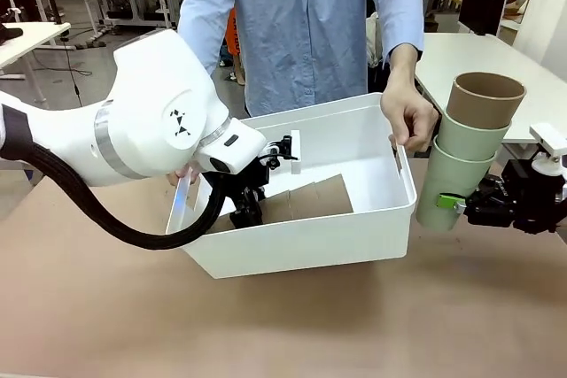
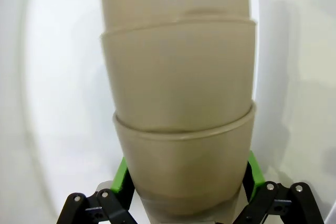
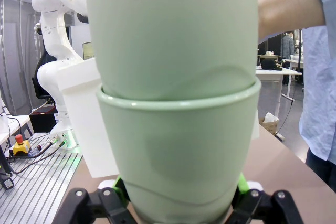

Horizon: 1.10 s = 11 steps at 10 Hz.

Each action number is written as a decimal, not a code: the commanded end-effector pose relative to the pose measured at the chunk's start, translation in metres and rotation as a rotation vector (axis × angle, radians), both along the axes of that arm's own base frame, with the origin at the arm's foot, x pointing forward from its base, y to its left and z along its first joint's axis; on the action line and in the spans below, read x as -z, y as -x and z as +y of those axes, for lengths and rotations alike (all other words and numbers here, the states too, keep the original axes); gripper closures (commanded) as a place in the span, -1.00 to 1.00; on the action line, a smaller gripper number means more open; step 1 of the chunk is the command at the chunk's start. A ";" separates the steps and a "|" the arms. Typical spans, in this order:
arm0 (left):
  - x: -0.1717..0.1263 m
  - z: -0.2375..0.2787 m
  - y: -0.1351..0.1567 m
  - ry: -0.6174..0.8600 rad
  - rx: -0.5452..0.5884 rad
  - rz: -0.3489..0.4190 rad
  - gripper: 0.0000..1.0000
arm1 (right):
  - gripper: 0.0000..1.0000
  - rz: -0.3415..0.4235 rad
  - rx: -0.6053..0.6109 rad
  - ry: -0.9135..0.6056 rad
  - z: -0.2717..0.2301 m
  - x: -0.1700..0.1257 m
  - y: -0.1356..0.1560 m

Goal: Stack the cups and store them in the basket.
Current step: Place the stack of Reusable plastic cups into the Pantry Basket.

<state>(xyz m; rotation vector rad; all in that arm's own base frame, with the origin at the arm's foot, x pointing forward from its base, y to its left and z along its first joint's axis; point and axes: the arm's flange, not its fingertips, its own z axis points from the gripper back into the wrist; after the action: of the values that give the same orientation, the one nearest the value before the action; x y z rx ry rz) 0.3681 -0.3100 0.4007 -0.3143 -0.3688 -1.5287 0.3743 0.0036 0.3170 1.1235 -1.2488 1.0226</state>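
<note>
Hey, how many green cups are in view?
2. The lower green cup sits in the right pincer beside the basket; the upper green cup nests in it, under a tan cup.

The front camera looks across the table (image 1: 283, 334) at the person (image 1: 306, 24) on the far side, the basket (image 1: 310, 250) mid-frame. The left wrist camera sits hard against the tan cups (image 2: 181, 129) (white basket wall behind them); the right wrist camera, equally close behind the mint cups (image 3: 176, 129), shares the basket's corner and the person's arm (image 3: 289, 3) with the front view.
</note>
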 end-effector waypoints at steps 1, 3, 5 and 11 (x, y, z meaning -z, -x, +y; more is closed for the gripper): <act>-0.008 0.006 -0.004 -0.014 0.005 -0.004 -1.00 | -0.70 -0.014 0.002 0.001 -0.001 -0.005 0.000; -0.027 0.017 -0.006 -0.008 0.003 0.005 -1.00 | -0.70 -0.014 0.002 0.001 -0.001 -0.005 0.000; -0.058 0.034 -0.006 0.019 0.004 0.042 -1.00 | -0.70 -0.014 0.002 0.001 -0.001 -0.005 0.000; -0.211 0.168 0.000 0.332 0.052 0.077 -1.00 | -0.70 -0.014 0.002 0.001 -0.001 -0.005 0.000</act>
<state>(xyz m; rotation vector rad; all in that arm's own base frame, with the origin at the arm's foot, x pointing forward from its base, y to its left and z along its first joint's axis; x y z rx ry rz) 0.3646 -0.1689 0.6001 -0.5848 -0.4922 -1.5073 0.3743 0.0036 0.3168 1.1235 -1.2484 1.0223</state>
